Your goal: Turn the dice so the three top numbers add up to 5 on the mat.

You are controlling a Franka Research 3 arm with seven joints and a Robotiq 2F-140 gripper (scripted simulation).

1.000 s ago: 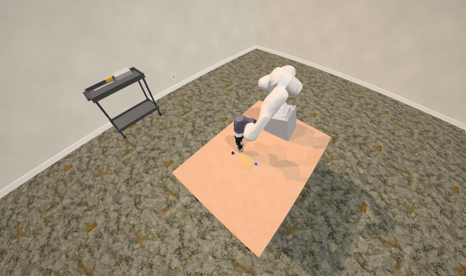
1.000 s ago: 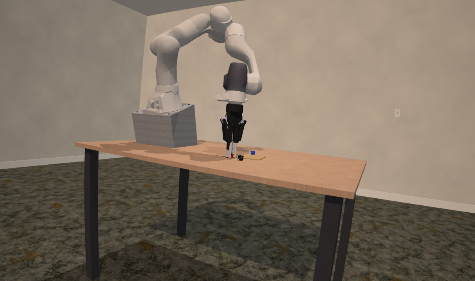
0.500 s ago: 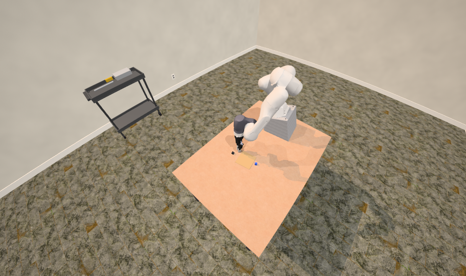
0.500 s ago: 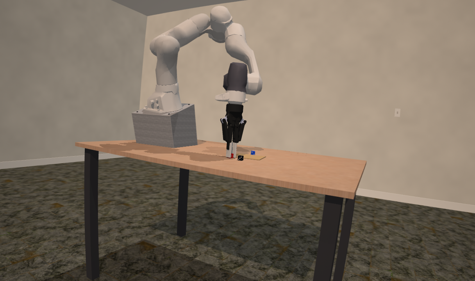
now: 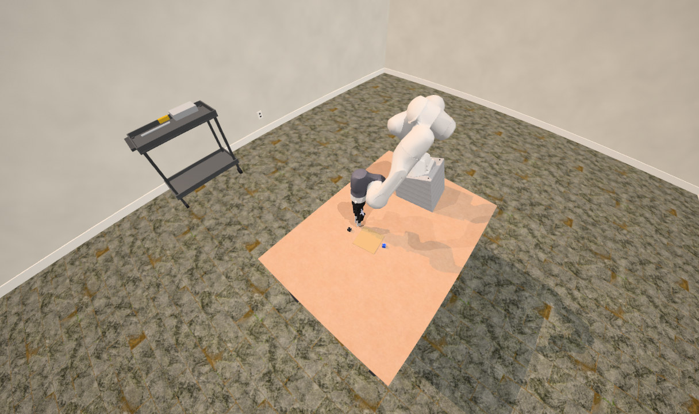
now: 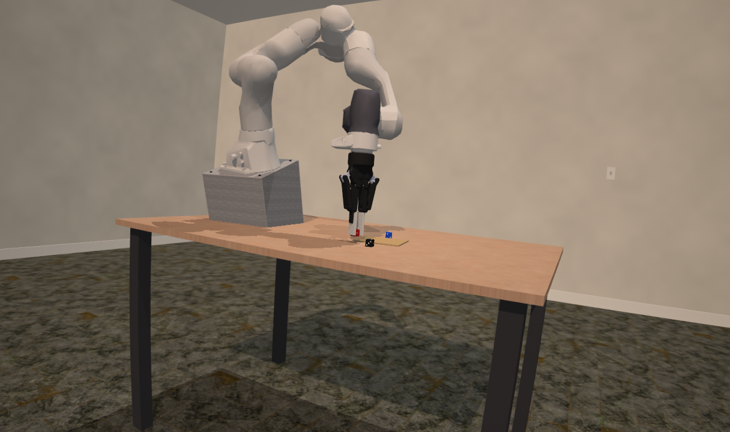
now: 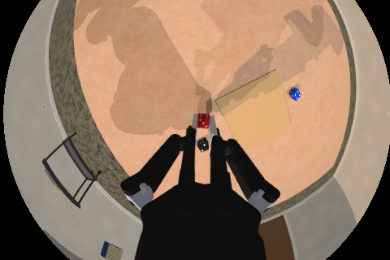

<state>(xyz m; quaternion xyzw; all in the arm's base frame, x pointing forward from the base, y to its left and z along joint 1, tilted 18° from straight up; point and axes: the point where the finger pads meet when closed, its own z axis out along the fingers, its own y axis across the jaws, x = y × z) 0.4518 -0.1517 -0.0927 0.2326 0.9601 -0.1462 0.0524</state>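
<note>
Bench (image 5: pixel 341 309), wooden top on dark legs, fills the centre of the top view. White arm (image 6: pixel 260 69) on a grey pedestal (image 6: pixel 281 204) at the bench's far end bends over and points straight down. Dark cart (image 5: pixel 223 134) stands by the wall, upper left of the top view. Tan mat (image 7: pixel 260 114) lies flat on the bench, right of centre in the wrist view. Tool (image 7: pixel 204 125) is closed on the red die (image 7: pixel 204 120), held just above the bench beside the mat's left corner. Black die (image 6: pixel 369 242) sits on the bench just off the mat's near edge. Blue die (image 7: pixel 295 93) sits beside the mat's right edge, off it. Pip counts too small to read.
</note>
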